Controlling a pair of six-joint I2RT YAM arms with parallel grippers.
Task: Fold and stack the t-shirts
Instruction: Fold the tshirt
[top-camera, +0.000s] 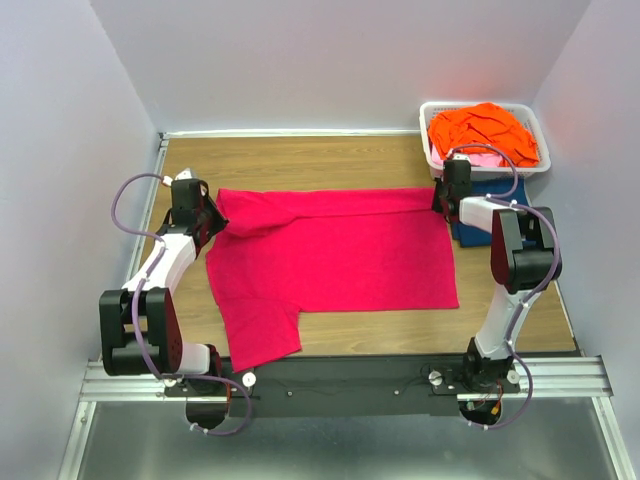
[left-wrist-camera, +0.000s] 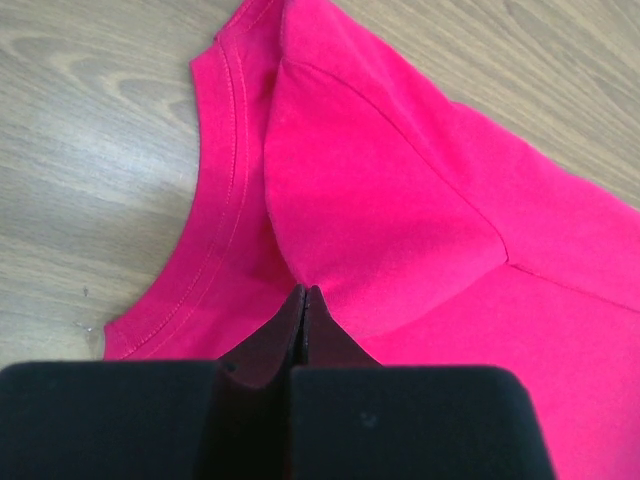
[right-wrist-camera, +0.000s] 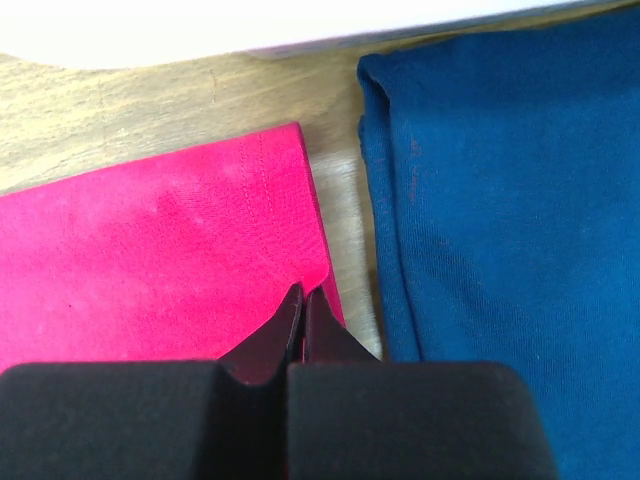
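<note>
From above, we see the magenta-pink t-shirt (top-camera: 335, 255) spread on the tabletop (top-camera: 300, 160) between the two arms, its far edge turned over in a narrow band. The left fingers (top-camera: 212, 224) are pressed together on the neck end of that band. The right fingers (top-camera: 441, 203) are pressed together on its hem end. Beyond the right fingers a white basket (top-camera: 432, 150) holds orange t-shirts (top-camera: 485, 130) and a pale pink t-shirt (top-camera: 485, 158). A dark blue t-shirt (top-camera: 468, 232) lies just outside them.

From the left wrist, the fingers pinch a raised pleat of magenta cloth at their tips. The collar (left-wrist-camera: 215, 200) curves away to their left.

From the right wrist, the fingers pinch the hem corner. The dark blue cloth lies just right of the tips, with a strip of bare wood between.

We judge the shirt light and limp. It will likely sag between the two holds and drag on the wood. Holding the two ends of the fold looks right to us, though so thin a pinch could slip.
</note>
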